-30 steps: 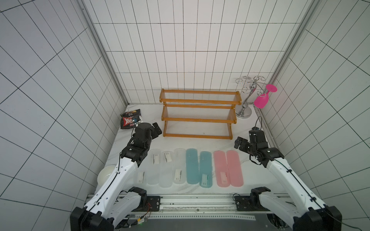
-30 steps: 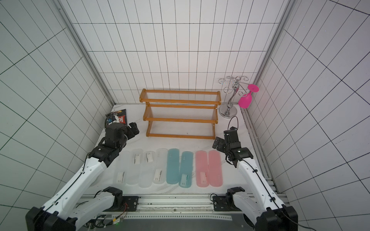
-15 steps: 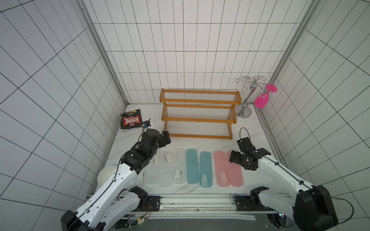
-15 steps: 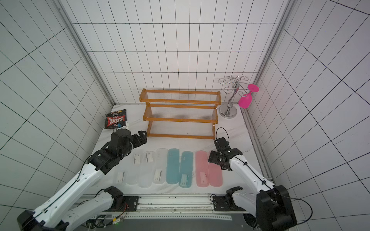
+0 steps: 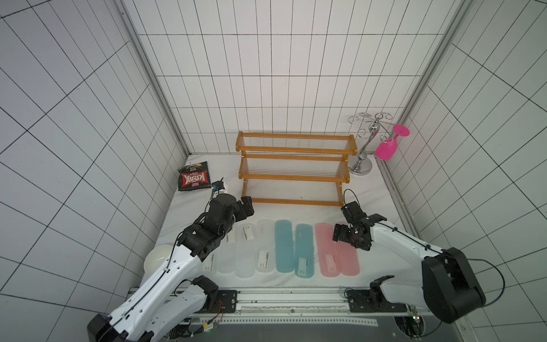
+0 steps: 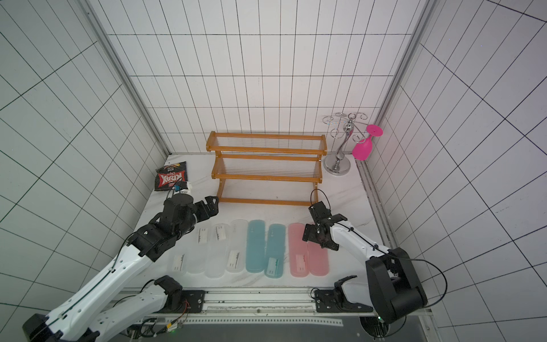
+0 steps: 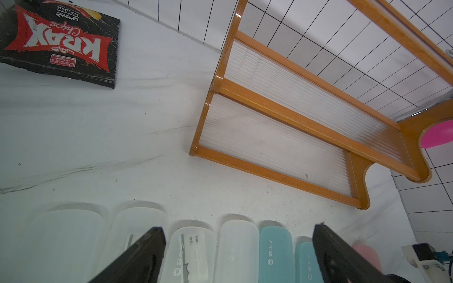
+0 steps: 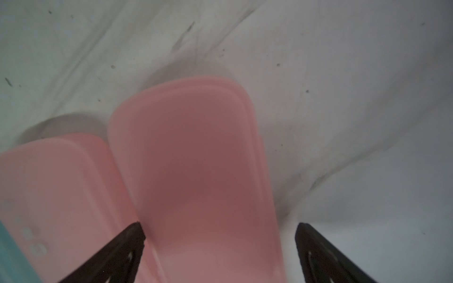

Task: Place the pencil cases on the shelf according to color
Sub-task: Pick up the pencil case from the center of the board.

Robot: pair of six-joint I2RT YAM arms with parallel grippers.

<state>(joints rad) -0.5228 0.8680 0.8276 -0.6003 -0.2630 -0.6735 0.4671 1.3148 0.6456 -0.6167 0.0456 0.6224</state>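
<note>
1. Compared with a second ago, the right gripper [image 8: 219,225] is found moved off the right foot of the shelf [image 5: 293,177] and lowered onto the row of pencil cases [image 5: 284,251] lying in front of the shelf. Its jaws are spread wide and straddle the shelf-facing end of the outer pink case [image 5: 349,260]; nothing is pinched.
2. The left gripper [image 7: 237,227] is found shifted from the chip bag [image 5: 194,180] beside the shelf's left end to a spot near the shelf's left foot, above the shelf-facing ends of the clear cases [image 7: 235,245]. Its jaws are likewise spread and empty.
3. All eight cases are noted on the table in front of the shelf, and its tiers are bare. No sorting is done yet; a first pick of a pink case is judged imminent.
4. Contact between the right fingers and the pink case cannot be settled. The right wrist view is blurred, and in both top views that end of the case is covered by the gripper.
5. The clear cases toward the shelf's left side are partly hidden beneath the left arm. A round white object [image 5: 157,260], further from the shelf, is cut off by that arm and not identified.
</note>
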